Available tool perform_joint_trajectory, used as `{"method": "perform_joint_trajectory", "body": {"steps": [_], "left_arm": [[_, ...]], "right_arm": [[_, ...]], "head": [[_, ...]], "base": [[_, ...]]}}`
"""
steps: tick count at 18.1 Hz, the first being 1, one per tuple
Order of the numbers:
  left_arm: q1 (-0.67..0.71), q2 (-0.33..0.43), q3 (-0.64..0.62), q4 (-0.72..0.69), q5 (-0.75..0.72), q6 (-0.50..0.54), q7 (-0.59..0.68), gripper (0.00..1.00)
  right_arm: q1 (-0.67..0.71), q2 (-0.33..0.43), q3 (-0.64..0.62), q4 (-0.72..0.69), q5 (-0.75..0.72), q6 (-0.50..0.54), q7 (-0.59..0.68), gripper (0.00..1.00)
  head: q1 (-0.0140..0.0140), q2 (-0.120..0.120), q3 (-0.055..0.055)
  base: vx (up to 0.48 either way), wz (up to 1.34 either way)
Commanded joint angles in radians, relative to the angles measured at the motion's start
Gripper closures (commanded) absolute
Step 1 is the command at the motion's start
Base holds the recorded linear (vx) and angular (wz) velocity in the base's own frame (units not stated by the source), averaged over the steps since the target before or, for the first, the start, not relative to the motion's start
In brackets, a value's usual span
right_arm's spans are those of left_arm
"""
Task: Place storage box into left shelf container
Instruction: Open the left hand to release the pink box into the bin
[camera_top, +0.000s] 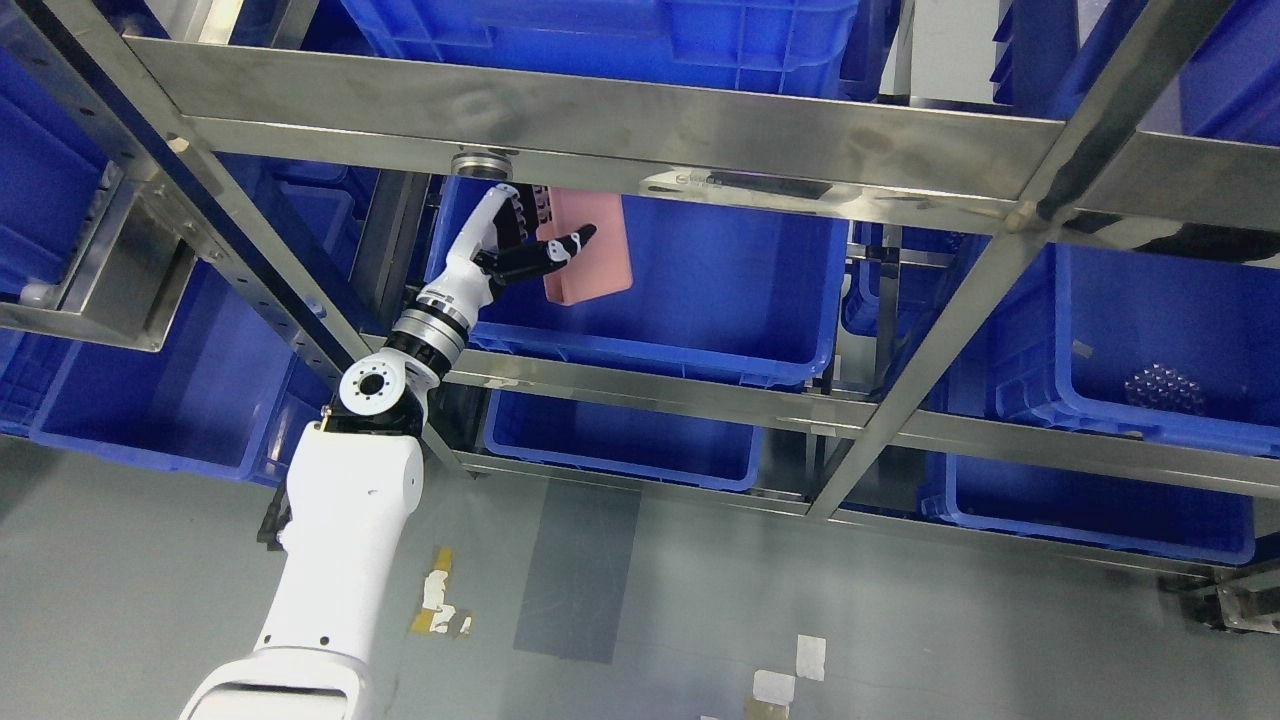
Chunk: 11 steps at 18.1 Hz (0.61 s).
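Note:
A flat pink storage box (592, 250) is held upright in my left hand (530, 240), just under the steel crossbar of the shelf. My fingers (560, 250) wrap its left edge, thumb across the front. The box hangs over the open blue container (700, 300) in the middle shelf bay, near its left wall. My white left arm (350, 510) rises from the lower left. The top of the box is hidden behind the crossbar.
A steel shelf frame (600, 115) with slanted uprights (940, 340) crosses the view. Several more blue bins sit around: far left (150, 400), right (1160, 340), below (620, 440) and above (600, 40). Grey floor with tape marks (440, 600) lies below.

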Motion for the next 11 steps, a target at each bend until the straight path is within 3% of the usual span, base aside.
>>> {"method": "perform_joint_trajectory", "body": {"steps": [1, 8, 11], "left_arm": [[-0.051, 0.018, -0.089, 0.076, -0.323, 0.013, -0.016, 0.09], [-0.130, 0.018, -0.133, 0.047, -0.566, 0.035, -0.168, 0.03], [-0.147, 0.018, -0.100, 0.003, -0.547, 0.035, -0.176, 0.01]], "right_arm": [[-0.005, -0.017, 0.000, -0.017, -0.021, -0.001, 0.001, 0.00], [-0.005, -0.017, 0.000, -0.017, -0.021, 0.001, 0.001, 0.00], [-0.003, -0.017, 0.000, -0.017, -0.021, 0.001, 0.001, 0.00]], "head": [[0.0000, 0.000, 0.000], [0.0000, 0.000, 0.000], [0.0000, 0.000, 0.000]], "base": [[0.000, 0.00], [0.000, 0.00], [0.000, 0.00]]}}
